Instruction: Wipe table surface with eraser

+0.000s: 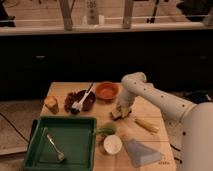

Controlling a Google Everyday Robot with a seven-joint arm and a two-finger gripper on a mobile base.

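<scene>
- Eraser (118,115), pale top over a dark base, sits on the counter (62,89) right of centre, in front of the orange bowl (106,90).
- My pincer (120,108) is down right over it; I cannot tell whether it is clamped.
- Just to the right lies a yellow corn-like stick (146,125).
- Further left: a dark bowl (80,102), an orange-yellow cube (51,103), and a green tray (37,150) holding a fork (55,147).
</scene>
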